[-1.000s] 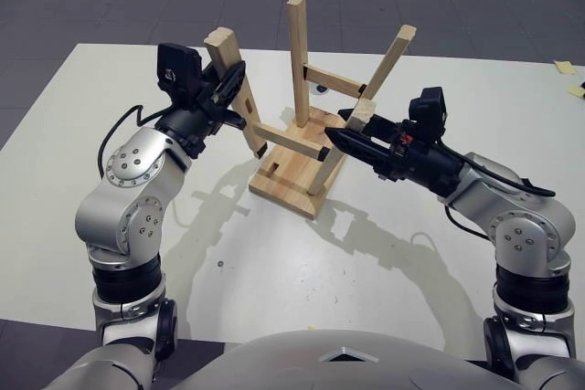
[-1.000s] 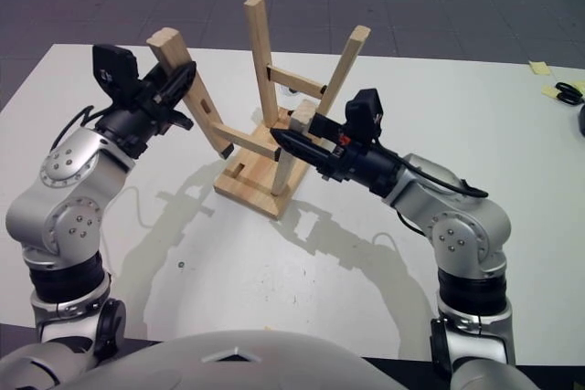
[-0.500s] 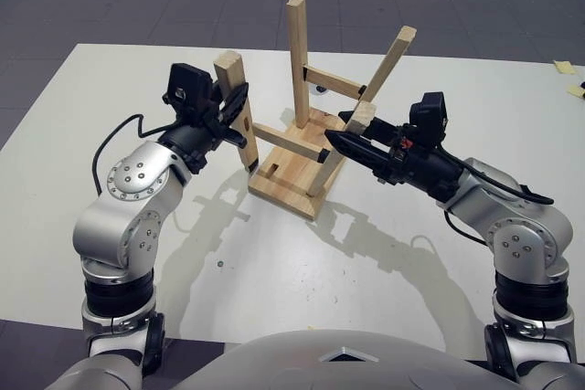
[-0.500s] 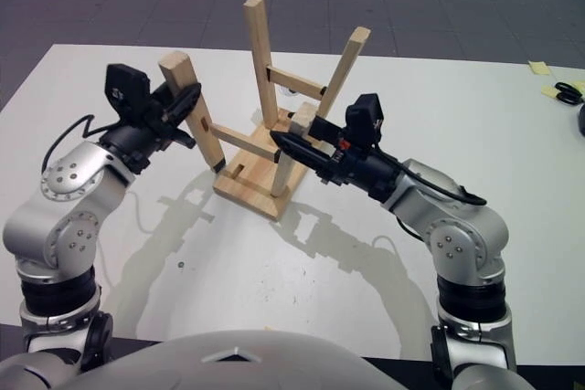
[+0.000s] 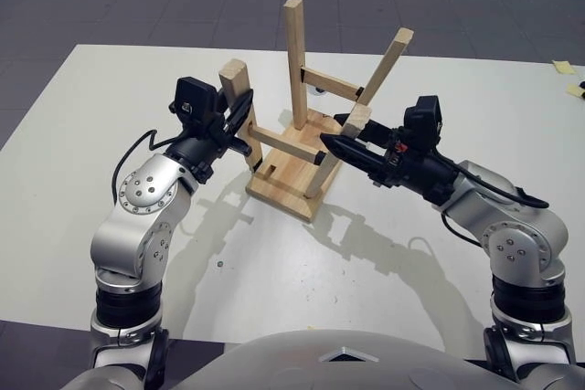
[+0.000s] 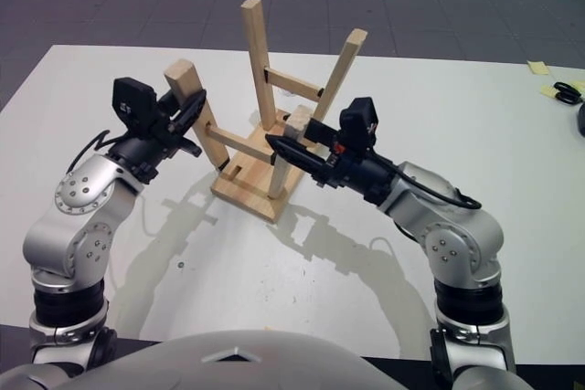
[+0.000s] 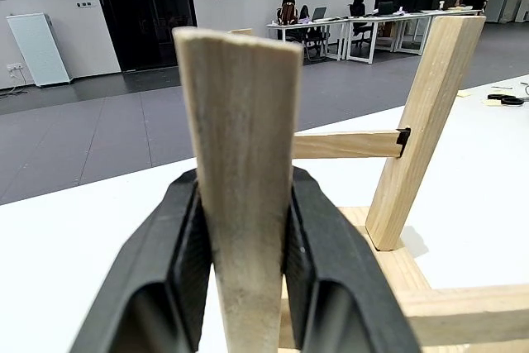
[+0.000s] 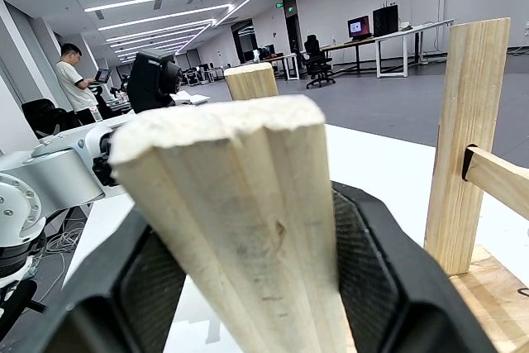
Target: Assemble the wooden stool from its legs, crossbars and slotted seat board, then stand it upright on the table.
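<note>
The white table (image 5: 475, 98) is wide, and the stool (image 5: 306, 125) stands near its middle, a little toward the far side and well apart from every edge. Bare table surface lies on the near side and at both sides of it. The stool is upside down: its seat board (image 5: 285, 187) lies flat on the table and the four legs point up, somewhat splayed. The two far legs (image 5: 295, 52) are free and joined by one crossbar (image 5: 331, 83). A second crossbar (image 5: 285, 142) runs between the left leg (image 5: 235, 79) and the near right leg (image 5: 358, 118). The left gripper (image 5: 241, 123) comes in from the left and is clamped on the left leg near its top end, its black fingers (image 7: 188, 254) pressing on two opposite faces of the wood. The right gripper (image 5: 336, 147) comes in from the right and is closed on the near right leg, just below its top end. Some yellow notes (image 5: 565, 68) lie at the far right edge of the table, well apart from the stool.
</note>
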`<action>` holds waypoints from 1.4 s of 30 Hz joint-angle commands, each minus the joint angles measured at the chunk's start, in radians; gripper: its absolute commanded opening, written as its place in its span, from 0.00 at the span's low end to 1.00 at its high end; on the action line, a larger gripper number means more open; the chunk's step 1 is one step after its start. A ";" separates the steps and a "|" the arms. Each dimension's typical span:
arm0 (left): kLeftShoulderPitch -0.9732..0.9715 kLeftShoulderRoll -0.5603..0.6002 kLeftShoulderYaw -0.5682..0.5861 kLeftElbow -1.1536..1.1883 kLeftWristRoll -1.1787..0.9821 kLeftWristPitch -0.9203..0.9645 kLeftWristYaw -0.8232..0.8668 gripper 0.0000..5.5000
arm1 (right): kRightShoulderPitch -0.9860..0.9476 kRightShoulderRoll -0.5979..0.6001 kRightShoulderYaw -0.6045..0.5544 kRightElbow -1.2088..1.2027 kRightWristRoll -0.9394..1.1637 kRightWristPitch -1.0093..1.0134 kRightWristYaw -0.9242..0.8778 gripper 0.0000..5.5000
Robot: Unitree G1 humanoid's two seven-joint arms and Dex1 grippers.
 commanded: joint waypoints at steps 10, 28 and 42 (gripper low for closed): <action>0.031 0.062 -0.026 -0.003 -0.003 0.046 -0.079 0.18 | 0.032 0.019 0.053 0.002 -0.001 0.033 -0.021 0.44; 0.012 0.190 -0.033 0.018 0.056 0.026 -0.164 0.18 | 0.052 0.028 0.069 -0.005 -0.015 0.016 -0.035 0.44; -0.105 0.000 0.205 0.015 -0.215 0.207 -0.010 0.18 | 0.208 -0.031 0.039 -0.050 -0.022 -0.011 -0.017 0.44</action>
